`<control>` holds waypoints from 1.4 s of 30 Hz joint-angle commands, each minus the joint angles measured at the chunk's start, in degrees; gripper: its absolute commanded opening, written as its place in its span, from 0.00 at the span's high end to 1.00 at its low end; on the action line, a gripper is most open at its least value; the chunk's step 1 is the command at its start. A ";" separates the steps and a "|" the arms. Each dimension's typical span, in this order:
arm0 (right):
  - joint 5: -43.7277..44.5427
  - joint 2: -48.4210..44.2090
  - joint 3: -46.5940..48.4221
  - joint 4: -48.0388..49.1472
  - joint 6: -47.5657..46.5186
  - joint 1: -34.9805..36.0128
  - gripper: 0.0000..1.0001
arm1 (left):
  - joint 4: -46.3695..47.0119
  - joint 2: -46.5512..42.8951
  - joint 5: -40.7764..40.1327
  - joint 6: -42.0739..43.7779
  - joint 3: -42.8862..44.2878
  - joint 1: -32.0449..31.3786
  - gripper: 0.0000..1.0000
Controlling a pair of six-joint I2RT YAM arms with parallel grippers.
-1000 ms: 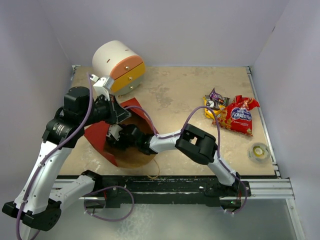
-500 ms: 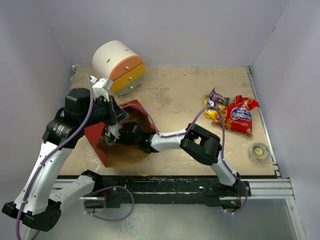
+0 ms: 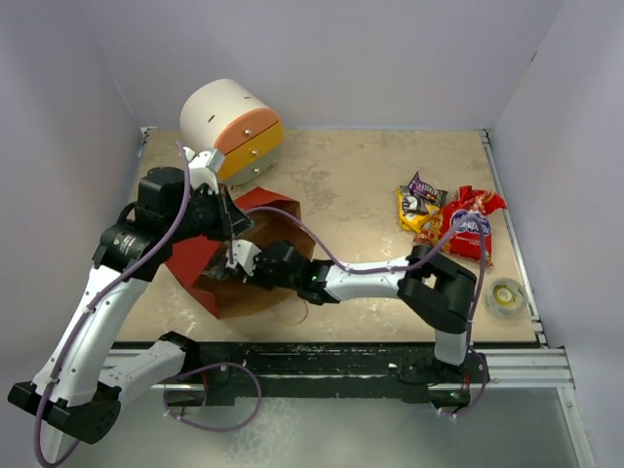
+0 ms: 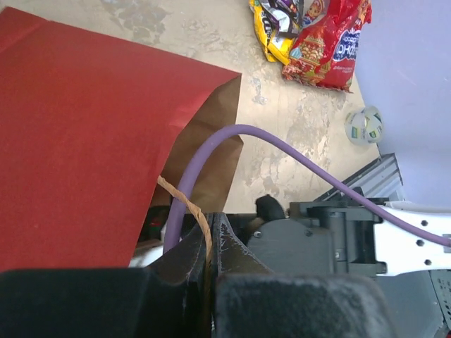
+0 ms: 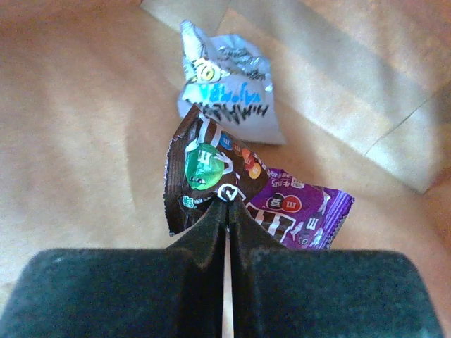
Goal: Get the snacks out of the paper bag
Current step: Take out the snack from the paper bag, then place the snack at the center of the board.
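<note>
The paper bag (image 3: 200, 261) lies on its side at the table's left, red outside, brown inside (image 5: 77, 105). My left gripper (image 3: 234, 232) is shut on the bag's thin twisted handle (image 4: 184, 204), holding the mouth up. My right gripper (image 5: 227, 204) reaches into the bag and is shut on the edge of a brown candy packet (image 5: 204, 169). Its other end is purple, and a silvery-blue packet (image 5: 225, 88) lies deeper in. Out on the table at the right lie a big red bag (image 3: 470, 226), a yellow packet (image 3: 408, 210) and a dark purple packet (image 3: 426, 187).
A white cylindrical drawer unit with orange and yellow fronts (image 3: 231, 127) stands at the back left, just behind the bag. A small tape roll (image 3: 507, 295) sits near the right front edge. The right arm's purple cable (image 4: 282, 144) arcs over the bag's mouth.
The right gripper's jaws have closed on the brown packet inside the bag. The right arm has stretched out, its elbow swinging right. The left gripper kept hold of the handle as the bag shifted slightly.
</note>
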 commanded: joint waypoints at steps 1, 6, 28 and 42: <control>-5.14 -9.31 -3.73 2.86 3.74 0.63 1.00 | -0.91 -0.04 -3.89 -1.66 1.16 -0.09 1.00; -6.94 -17.85 -6.80 -0.33 6.79 0.63 1.00 | 1.24 -1.54 -3.82 -3.31 -0.84 -0.09 1.00; 25.83 -51.17 -2.57 -34.03 21.89 0.65 1.00 | -0.63 1.56 -3.13 -0.95 1.47 -0.12 1.00; 39.74 -39.35 2.51 -39.13 38.14 -28.47 1.00 | -2.69 1.45 -1.74 -0.90 2.04 -0.07 1.00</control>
